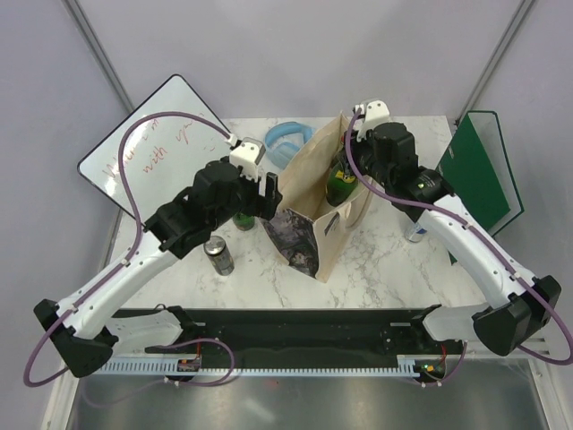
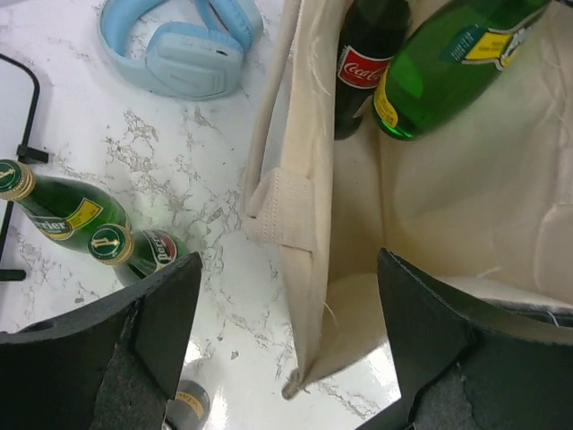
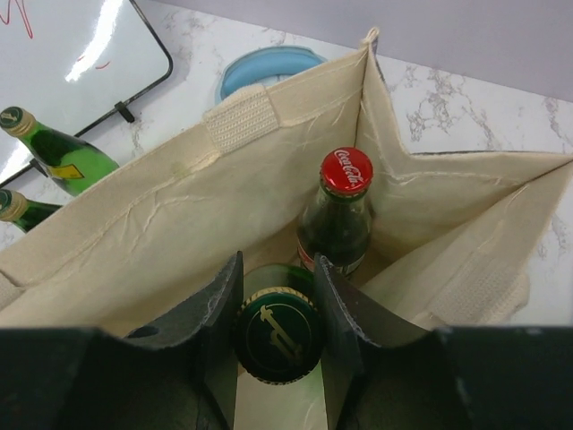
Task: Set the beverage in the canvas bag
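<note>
Grip tight: right claw [image 3: 277, 269] clenched on the green bottle [image 3: 276, 339] at its cap, inside the canvas bag [image 3: 170, 210], beside a cola bottle [image 3: 345, 210]. Bag upright mid-way along the bench [image 1: 385, 262], nearer the far edge. Spread wide astride the bag's wall, the left claw [image 2: 291, 269].

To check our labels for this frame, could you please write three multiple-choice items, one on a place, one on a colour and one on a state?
1. Where is the Coca-Cola bottle? A inside the canvas bag; B lying outside it; C hanging above it.
2. What colour is its cap? A gold; B red; C blue.
3. How is the right pincer? A wide open; B shut on nothing; C shut on the green bottle.
Answers: 1 A, the bag's walls surround it; 2 B, the cap shows red; 3 C, both fingers press the bottle's capped top.
</note>
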### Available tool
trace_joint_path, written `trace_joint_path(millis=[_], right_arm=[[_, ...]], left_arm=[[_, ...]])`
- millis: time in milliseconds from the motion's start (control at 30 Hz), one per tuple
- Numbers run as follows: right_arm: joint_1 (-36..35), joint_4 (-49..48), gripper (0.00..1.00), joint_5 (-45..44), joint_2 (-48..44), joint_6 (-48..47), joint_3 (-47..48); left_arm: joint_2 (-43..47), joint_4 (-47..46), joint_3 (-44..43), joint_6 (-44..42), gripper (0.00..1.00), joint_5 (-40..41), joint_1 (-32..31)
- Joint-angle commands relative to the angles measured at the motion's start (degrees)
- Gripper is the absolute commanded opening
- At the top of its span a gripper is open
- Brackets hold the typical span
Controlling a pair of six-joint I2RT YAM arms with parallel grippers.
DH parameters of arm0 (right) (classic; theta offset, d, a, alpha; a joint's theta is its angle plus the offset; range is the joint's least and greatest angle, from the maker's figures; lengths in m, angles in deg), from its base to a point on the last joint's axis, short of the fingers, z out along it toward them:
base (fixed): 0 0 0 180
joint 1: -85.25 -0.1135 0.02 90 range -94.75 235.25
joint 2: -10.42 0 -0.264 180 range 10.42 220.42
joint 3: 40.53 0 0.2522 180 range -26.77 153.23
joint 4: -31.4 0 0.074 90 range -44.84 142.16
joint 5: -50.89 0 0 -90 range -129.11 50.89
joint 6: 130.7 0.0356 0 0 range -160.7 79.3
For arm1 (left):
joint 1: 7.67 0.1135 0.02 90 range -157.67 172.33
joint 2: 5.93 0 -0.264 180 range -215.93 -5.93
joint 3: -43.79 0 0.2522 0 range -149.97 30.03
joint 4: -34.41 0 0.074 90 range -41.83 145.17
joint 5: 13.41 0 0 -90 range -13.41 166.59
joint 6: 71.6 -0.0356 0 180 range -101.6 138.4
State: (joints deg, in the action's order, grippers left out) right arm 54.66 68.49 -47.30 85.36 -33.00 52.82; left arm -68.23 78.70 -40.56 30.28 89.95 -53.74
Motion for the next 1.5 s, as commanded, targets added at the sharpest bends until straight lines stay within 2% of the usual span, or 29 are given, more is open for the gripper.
trace_joint_path(millis=[0, 233, 567, 700, 767, 933, 1033, 1067, 1100, 1233, 1467], right_arm=[[-0.1, -15.1, 0.00, 1.8, -1.6, -1.4, 0.3], [-0.1, -19.0, 0.00, 4.3, -1.5, -1.1, -3.0], [0.0, -20.9, 0.00, 7.2, -0.5, -2.8, -5.4], [-0.2, -20.6, 0.00, 7.7, 0.6, -3.6, -5.2], [-0.1, -20.3, 0.00, 7.7, 1.0, -4.1, -5.0], [-0.2, -20.1, 0.00, 7.9, 1.4, -4.7, -5.8], [-0.1, -20.8, 0.00, 8.0, 1.4, -5.3, -7.2], [-0.1, -21.3, 0.00, 7.9, 1.4, -5.9, -7.7], [-0.1, -22.9, 0.00, 8.1, 1.2, -6.2, -8.4], [-0.2, -28.0, 0.00, 9.7, 1.2, -8.6, -12.3], [-0.1, -29.0, 0.00, 11.6, 4.7, -10.6, -12.4]], left_arm=[[-1.5, 1.0, -4.6, -1.2, 0.85, -5.5, 3.7], [-6.0, 0.9, -4.9, -5.0, 0.84, -8.9, 5.8], [-9.0, -0.2, -4.3, -5.1, 0.70, -14.8, 9.1], [-9.2, -0.8, -4.9, -5.2, 0.50, -17.0, 9.9], [-9.2, -1.2, -5.2, -5.1, 0.45, -18.5, 10.3], [-9.4, -1.4, -5.5, -5.4, 0.42, -20.5, 10.5], [-10.0, -1.3, -6.2, -5.6, 0.20, -21.7, 10.6], [-10.1, -1.2, -6.3, -5.7, 0.08, -22.3, 10.6], [-10.1, -1.3, -6.6, -5.6, 0.03, -22.4, 10.6], [-10.5, -1.3, -8.8, -5.5, 0.02, -23.2, 10.6], [-11.3, -1.3, -11.9, -4.9, 0.02, -25.9, 10.6]])
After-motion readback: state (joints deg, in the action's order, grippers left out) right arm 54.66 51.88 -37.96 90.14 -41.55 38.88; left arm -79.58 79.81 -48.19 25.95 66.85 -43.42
